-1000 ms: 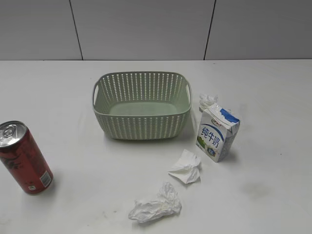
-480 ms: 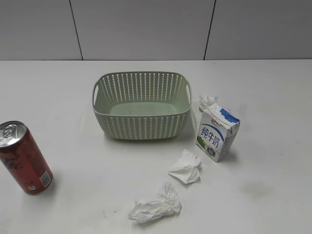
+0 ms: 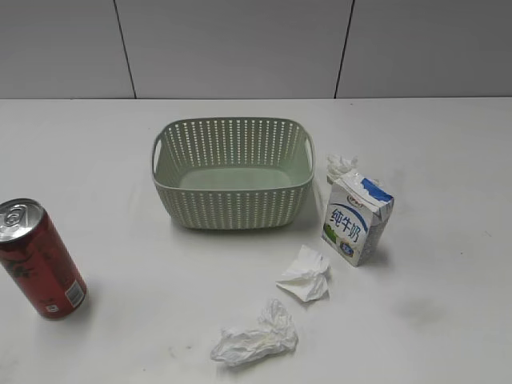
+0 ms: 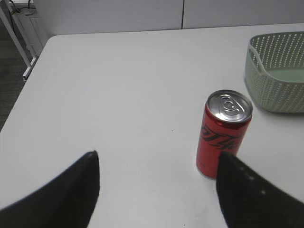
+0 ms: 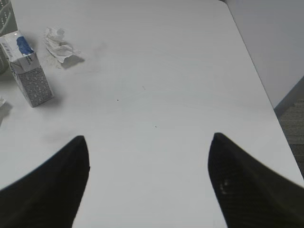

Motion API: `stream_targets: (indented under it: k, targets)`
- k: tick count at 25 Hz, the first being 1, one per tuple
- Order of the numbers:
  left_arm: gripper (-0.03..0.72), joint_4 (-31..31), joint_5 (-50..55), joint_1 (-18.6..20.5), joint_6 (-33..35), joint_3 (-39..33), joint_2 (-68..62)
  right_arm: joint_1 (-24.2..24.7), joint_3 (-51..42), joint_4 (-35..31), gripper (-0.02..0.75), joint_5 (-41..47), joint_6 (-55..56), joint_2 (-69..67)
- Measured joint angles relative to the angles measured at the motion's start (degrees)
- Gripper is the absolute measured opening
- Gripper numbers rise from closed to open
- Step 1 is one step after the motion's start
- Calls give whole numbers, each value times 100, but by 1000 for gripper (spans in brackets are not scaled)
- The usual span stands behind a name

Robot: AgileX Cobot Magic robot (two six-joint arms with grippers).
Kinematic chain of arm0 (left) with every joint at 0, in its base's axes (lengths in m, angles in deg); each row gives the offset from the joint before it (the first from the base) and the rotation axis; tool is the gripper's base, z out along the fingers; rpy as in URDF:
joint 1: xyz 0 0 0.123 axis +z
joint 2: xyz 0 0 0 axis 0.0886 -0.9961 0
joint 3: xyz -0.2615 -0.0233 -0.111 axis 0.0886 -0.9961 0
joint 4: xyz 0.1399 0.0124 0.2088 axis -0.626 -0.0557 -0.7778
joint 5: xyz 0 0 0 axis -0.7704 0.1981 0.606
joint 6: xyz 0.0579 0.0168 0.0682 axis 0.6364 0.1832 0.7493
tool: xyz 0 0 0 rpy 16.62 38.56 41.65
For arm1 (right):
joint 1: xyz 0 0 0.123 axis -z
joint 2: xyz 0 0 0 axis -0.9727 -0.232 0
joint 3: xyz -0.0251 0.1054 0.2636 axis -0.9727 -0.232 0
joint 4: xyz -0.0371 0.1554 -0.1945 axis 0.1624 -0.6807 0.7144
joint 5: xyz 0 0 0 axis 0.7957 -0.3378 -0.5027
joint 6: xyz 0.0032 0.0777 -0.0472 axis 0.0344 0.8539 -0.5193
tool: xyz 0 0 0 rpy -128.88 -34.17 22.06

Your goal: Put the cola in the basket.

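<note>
The slim red cola can (image 3: 40, 260) stands upright on the smooth white bench (image 3: 448, 160), apart from the perforated pale green plastic basket (image 3: 232, 200). The left tool (image 4: 158, 159) and the right tool (image 5: 148, 142) are both spread wide, holding nothing.

A white table (image 3: 448, 320) is carrying everything here. The cola (image 3: 40, 260) is standing upright near its front left edge, well apart from the basket (image 3: 232, 172), which is sitting toward the middle, open side up. A blue-and-white milk carton (image 3: 356, 220) is standing just right of the basket, with a small crumpled tissue (image 3: 342, 166) lying behind it. Two more crumpled tissues are lying in front: one (image 3: 306, 274) near the carton's base, another (image 3: 254, 336) closer to the front edge. In the left wrist view, the cola (image 4: 223, 134) is standing on bare tabletop near the basket's (image 4: 275, 71) corner
</note>
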Motion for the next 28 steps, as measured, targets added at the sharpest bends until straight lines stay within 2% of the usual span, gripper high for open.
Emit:
stream_targets:
  k: [9, 19, 23, 28]
  targets:
    - [589, 99, -346, 0, 0, 230, -176, 0, 0, 0, 591, 0, 0, 0]
    - [595, 501, -886, -43, 142, 317, -1916, 0, 0, 0, 590, 0, 0, 0]
    - [594, 538, -1046, -406, 272, 544, -2504, 0, 0, 0, 590, 0, 0, 0]
    - [593, 446, -721, -964, 423, 1052, -3386, 0, 0, 0, 591, 0, 0, 0]
